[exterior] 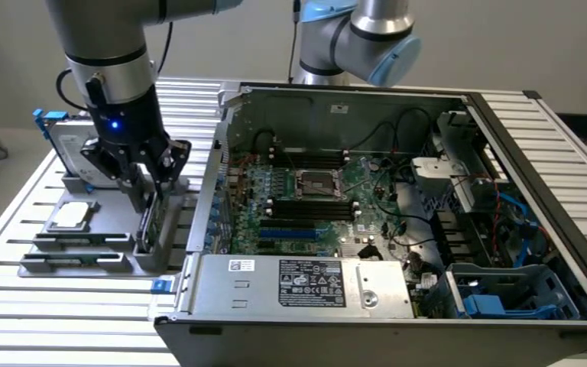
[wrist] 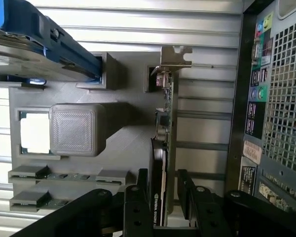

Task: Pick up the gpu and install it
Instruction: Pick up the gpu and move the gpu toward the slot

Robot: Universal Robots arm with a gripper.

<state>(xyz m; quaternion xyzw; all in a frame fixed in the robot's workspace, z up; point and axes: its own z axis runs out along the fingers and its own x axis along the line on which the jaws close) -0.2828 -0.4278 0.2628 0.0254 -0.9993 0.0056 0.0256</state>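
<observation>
gpu (wrist: 168, 123), thin green board, black shroud, inside spread black gripper (wrist: 163, 174)

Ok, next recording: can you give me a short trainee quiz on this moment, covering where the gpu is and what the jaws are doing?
1. True or false: the gpu is already seated inside the computer case.
2. Pick one. On the gripper, the jaws are: A) shut on the hard drive; B) open, one on each side of the gpu; C) open above the motherboard.
3. In a few words: what does the gpu stand in, and on which side of the case in the exterior view?

Key
1. False. It stands on edge outside the case.
2. B.
3. In the grey holder, on the exterior view's left of the case.
</observation>
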